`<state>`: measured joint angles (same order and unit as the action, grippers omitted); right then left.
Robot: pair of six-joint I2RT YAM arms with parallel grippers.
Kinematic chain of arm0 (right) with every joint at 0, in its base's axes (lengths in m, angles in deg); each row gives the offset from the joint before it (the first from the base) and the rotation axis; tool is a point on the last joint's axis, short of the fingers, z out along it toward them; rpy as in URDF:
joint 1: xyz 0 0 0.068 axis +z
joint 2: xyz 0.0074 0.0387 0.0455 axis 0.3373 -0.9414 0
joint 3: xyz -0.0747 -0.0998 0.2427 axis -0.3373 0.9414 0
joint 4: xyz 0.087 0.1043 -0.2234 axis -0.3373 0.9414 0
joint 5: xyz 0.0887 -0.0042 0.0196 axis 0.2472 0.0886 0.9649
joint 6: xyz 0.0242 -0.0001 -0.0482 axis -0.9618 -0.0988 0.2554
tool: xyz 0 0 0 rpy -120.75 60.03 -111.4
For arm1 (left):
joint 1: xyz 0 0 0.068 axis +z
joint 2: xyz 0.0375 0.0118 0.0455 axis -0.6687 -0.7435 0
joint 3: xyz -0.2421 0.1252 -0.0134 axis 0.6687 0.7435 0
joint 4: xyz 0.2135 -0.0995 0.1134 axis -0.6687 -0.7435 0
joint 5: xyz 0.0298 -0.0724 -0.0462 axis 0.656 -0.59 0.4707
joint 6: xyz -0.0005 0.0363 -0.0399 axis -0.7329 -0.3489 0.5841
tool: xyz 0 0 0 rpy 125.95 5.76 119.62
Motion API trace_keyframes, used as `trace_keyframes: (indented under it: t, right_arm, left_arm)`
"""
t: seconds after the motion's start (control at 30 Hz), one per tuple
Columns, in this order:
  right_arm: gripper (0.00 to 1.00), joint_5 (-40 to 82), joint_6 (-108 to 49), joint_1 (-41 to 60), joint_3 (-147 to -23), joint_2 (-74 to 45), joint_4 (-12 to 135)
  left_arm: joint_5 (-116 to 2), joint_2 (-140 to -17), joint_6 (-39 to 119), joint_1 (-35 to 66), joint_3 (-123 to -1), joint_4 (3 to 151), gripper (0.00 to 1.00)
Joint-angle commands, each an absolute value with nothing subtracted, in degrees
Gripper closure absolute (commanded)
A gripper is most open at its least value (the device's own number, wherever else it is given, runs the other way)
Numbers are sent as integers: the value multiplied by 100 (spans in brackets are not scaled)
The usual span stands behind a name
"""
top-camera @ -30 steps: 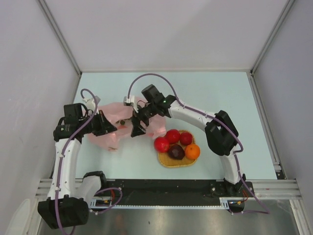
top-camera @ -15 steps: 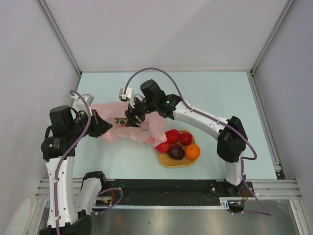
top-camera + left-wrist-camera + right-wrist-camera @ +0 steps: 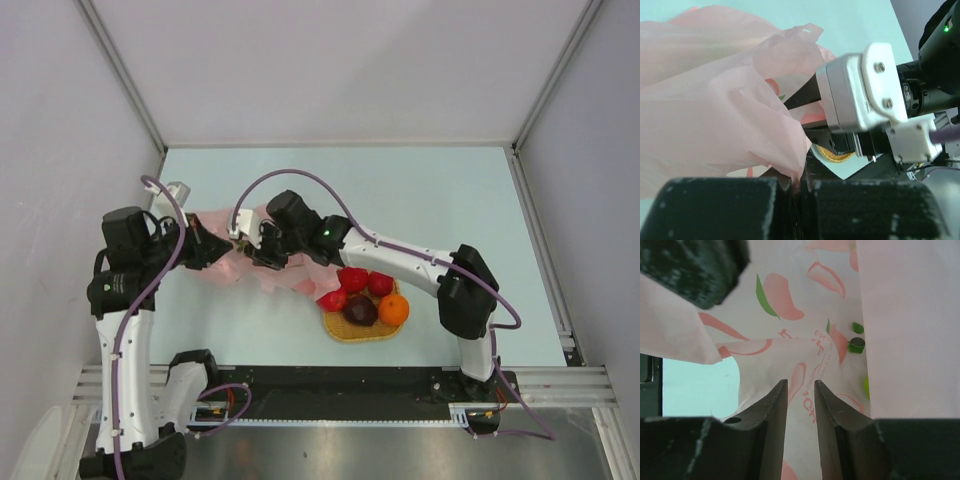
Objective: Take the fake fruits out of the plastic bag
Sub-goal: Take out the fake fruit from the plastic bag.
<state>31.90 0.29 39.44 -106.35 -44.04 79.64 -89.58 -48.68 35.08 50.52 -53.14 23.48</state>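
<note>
Nearest me, the woven mat [image 3: 347, 335] carries five of the fake fruits [image 3: 361, 310]: three red, one dark purple and one orange, bunched together. Just behind it the plastic bag [image 3: 283, 283] lies crumpled on the counter [image 3: 430, 200], its edge right beside the nearest red fruit. My left tool [image 3: 800, 184] is clamped on a fold of the bag's film, holding it up from the left. My right tool [image 3: 800, 384] is nosed into the bag with its fingers a narrow gap apart. Printed film lies beyond them, and I see nothing solid between them. I judge I'm after a fruit still in the bag. The next move calls for finding it inside, getting the fingers round it rather than round loose film, and drawing it out with the left holding the mouth spread. Most of the bag's inside is hidden. The green flecks [image 3: 857, 328] off to the right may be fruit or print; I can't say.
</note>
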Motion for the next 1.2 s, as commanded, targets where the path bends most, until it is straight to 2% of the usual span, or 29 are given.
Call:
trace_keyframes:
  t: [0.0, 0.13, 0.23, 0.57, 0.67, 0.7, 0.73, 0.8, 0.83, 1.0, 1.17]
  right_arm:
    - [68, 3158, 466, 4005, -10659, -4147, 7968]
    - [70, 2133, -173, 3839, -10641, -4647, 7539]
    - [60, 1463, -753, 3689, -10571, -4903, 7160]
    - [47, 881, -1195, 3381, -10869, -5650, 6888]
    - [35, 889, -1221, 3329, -11019, -5774, 6905]
    - [24, 855, -1265, 3329, -11063, -5861, 6887]
    - [18, 828, -1291, 3320, -11150, -5896, 6887]
    - [7, 872, -1353, 3302, -11291, -6019, 6878]
    - [6, 881, -1362, 3276, -11370, -6159, 6870]
    - [3, 890, -1415, 3153, -12301, -6862, 7010]
    - [5, 873, -1406, 3048, -13013, -7591, 7054]
  left_arm:
    - [-9319, -4957, 3800, 5137, -5427, 2689, 100]
    - [-9337, -5001, 3643, 5137, -5797, 2479, 100]
    - [-9240, -4975, 3519, 5137, -5902, 2207, 100]
    - [-9222, -4509, 2861, 5348, -5754, 1486, 100]
    - [-9494, -4404, 2677, 5436, -5578, 1283, 100]
    - [-9538, -4386, 2632, 5453, -5499, 1239, 100]
    - [-9617, -4403, 2544, 5462, -5472, 1135, 100]
    - [-9670, -4456, 2482, 5462, -5385, 1072, 100]
    - [-9714, -4465, 2473, 5453, -5341, 1063, 100]
    - [-9767, -4649, 2508, 5462, -5182, 1204, 100]
    - [-9680, -4922, 2447, 5462, -5252, 1239, 100]
